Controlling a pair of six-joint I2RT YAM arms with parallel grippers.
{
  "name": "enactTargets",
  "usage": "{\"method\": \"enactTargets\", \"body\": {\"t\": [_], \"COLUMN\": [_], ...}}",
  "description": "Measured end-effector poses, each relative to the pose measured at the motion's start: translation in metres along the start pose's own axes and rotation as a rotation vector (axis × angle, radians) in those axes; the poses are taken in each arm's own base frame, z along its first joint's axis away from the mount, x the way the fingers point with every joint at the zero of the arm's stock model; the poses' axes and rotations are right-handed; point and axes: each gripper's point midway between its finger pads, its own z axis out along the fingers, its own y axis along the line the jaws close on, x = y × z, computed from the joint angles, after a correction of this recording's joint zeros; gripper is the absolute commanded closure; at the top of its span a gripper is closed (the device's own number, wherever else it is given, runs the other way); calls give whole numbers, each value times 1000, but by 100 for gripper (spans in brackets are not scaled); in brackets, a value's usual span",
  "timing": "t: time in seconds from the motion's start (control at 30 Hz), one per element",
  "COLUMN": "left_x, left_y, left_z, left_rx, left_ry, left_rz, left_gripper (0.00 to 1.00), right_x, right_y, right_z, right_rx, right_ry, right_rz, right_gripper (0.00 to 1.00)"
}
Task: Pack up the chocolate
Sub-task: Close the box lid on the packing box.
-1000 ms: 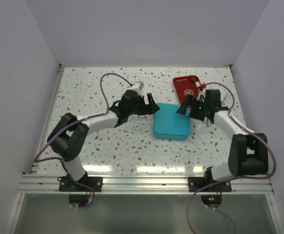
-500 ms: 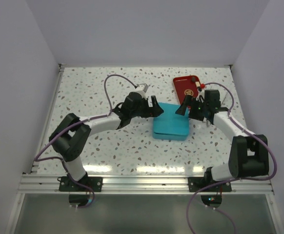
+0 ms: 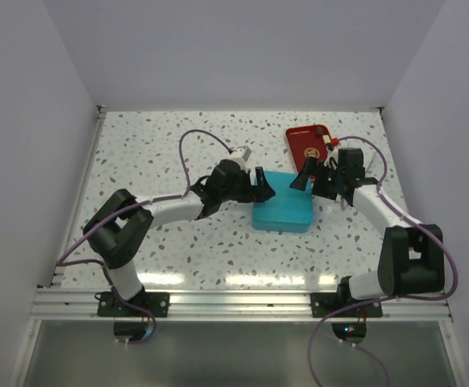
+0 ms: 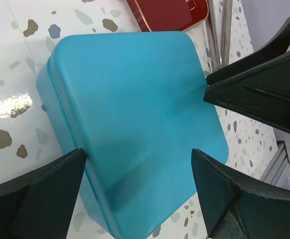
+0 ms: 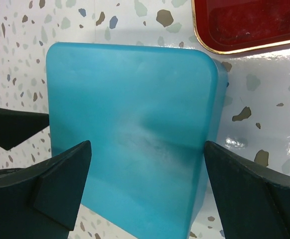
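Observation:
A closed teal box [image 3: 283,211] lies on the speckled table [image 3: 162,153], its lid smooth and plain. A round brown chocolate shows in the red tray. My left gripper [image 3: 260,184] is open at the box's left end; in its wrist view the gripper [image 4: 139,155] straddles the teal box [image 4: 135,99], one finger at each side. My right gripper [image 3: 307,179] hovers open over the box's right end, and in its own view the gripper [image 5: 147,145] spans the teal box [image 5: 135,124]. Neither gripper holds anything.
A red tray [image 3: 307,143] with a gold rim lies just behind the box at the back right, also in the left wrist view [image 4: 167,12] and the right wrist view [image 5: 244,25]. White walls close in the table at the left, back and right.
My left arm has reached to the right, bringing its open gripper from beside the box to over its left end. The right arm and the box have not moved.

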Motion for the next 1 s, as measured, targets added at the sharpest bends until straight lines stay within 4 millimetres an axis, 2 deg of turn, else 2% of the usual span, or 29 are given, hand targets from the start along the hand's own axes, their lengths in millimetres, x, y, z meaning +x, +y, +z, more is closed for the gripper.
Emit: {"method": "enactTargets", "body": {"t": [0.5, 1.0], "left_x": [18, 14], "left_y": [2, -5], "left_z": [-2, -11], "left_rx": [-30, -19], "left_ry": [22, 11], "left_rz": [-5, -3], "left_gripper": [7, 7], "right_x": [-1, 3], "right_y": [3, 6], "right_z": [-4, -7], "right_rx": [-8, -14], "right_ry": [-13, -7], "right_rz": [-7, -12], "right_gripper": [1, 1]}}
